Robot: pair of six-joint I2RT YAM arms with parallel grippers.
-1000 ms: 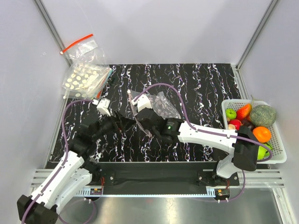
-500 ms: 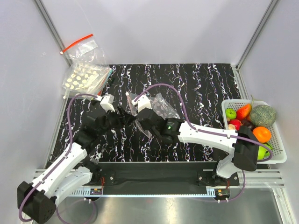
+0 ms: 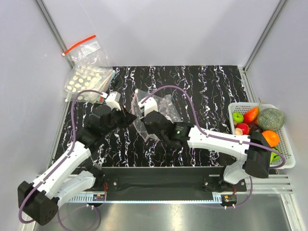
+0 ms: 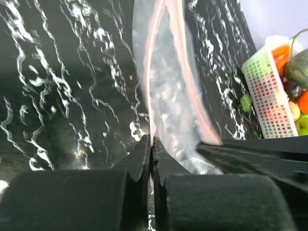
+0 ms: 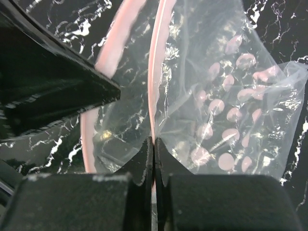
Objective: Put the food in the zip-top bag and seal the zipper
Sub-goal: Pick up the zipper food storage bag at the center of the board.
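The clear crinkly zip-top bag (image 3: 166, 109) is held up over the black marbled table, its mouth spread apart. My left gripper (image 3: 127, 117) (image 4: 152, 142) is shut on one lip of the pinkish zipper (image 4: 153, 72). My right gripper (image 3: 144, 129) (image 5: 154, 142) is shut on the other lip of the zipper (image 5: 156, 72). Pink dots show through the bag's wall (image 5: 226, 115). The food sits in the white basket (image 3: 285, 149) at the right: a dark green bumpy lump (image 3: 271, 118) and an orange-red piece (image 3: 250, 115). Nothing lies inside the bag.
Round orange, red and green fruits share the basket. A stack of dotted bags (image 3: 86, 81) and a clear bag with a red strip (image 3: 85, 48) lie at the back left. Grey walls close in the table's sides and back.
My left gripper has shifted slightly at the bag's mouth and shut on one zipper lip. My right gripper has stayed shut on its lip, and the mouth now stands spread.
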